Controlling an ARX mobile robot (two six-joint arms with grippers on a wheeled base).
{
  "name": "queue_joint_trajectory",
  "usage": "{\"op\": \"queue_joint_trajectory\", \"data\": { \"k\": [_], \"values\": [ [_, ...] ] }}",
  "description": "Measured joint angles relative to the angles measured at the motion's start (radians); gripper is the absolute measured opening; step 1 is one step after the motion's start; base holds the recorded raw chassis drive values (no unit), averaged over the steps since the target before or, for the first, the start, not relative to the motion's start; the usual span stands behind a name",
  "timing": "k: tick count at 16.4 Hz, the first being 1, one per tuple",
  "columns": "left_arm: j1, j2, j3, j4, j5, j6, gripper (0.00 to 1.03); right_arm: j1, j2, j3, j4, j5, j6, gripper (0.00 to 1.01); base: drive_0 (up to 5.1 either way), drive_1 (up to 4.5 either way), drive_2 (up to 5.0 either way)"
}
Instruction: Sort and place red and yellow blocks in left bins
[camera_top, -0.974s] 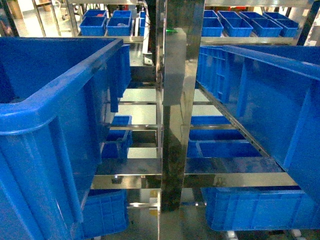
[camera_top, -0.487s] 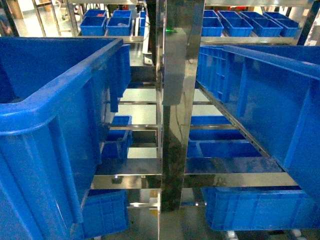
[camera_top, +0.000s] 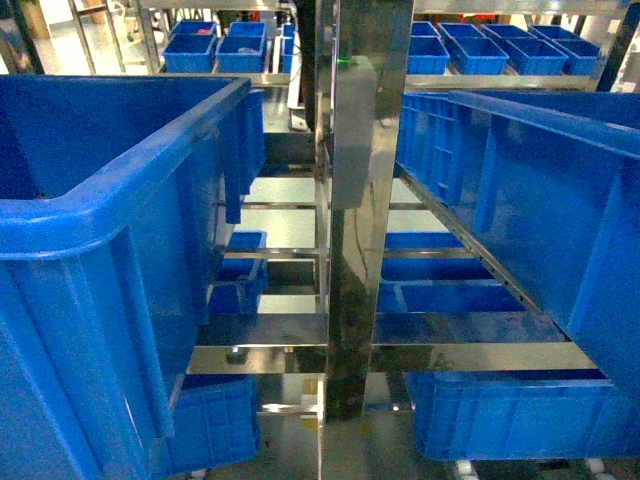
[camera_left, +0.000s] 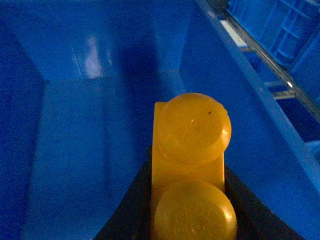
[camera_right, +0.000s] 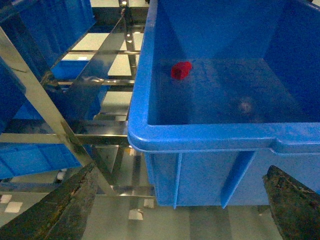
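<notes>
The left gripper (camera_left: 187, 220) had its jaws clenched on a yellow block (camera_left: 191, 165), held above the left bin (camera_left: 100, 150) floor. The right gripper (camera_right: 180, 210) had its jaws released, outside the right bin (camera_right: 210, 140), which held a red block (camera_right: 181, 70).

A large blue bin (camera_top: 110, 200) fills the left of the head view, its thick rim nearest the camera. Another blue bin (camera_top: 540, 190) sits on the right. Between them stands an upright steel post (camera_top: 352, 200) of the rack, with horizontal steel rails (camera_top: 460, 355) crossing below. Smaller blue bins (camera_top: 215, 48) line a shelf at the back. No gripper shows here.
</notes>
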Motion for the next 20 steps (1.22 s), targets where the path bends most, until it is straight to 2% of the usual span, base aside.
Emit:
{"op": "queue_joint_trajectory", "data": {
  "k": [2,5,8,11,16,20],
  "values": [
    [0.007,0.040,0.033,-0.008,-0.002,0.025,0.26,0.000,0.000,0.000,0.000,0.000,0.000,0.98,0.0,0.00,0.0],
    [-0.008,-0.019,-0.014,-0.058,0.008,0.063,0.26,0.000,-0.001,0.000,0.000,0.000,0.000,0.98,0.0,0.00,0.0],
    [-0.026,0.018,-0.047,-0.130,0.038,0.106,0.26,0.000,0.000,0.000,0.000,0.000,0.000,0.98,0.0,0.00,0.0],
    [-0.051,0.025,-0.083,-0.105,0.032,0.139,0.26,0.000,0.000,0.000,0.000,0.000,0.000,0.98,0.0,0.00,0.0],
    [-0.053,0.160,-0.074,-0.039,-0.013,0.150,0.26,0.000,0.000,0.000,0.000,0.000,0.000,0.98,0.0,0.00,0.0],
    [-0.043,0.289,-0.002,0.031,-0.079,0.175,0.26,0.000,0.000,0.000,0.000,0.000,0.000,0.98,0.0,0.00,0.0]
  ]
}}
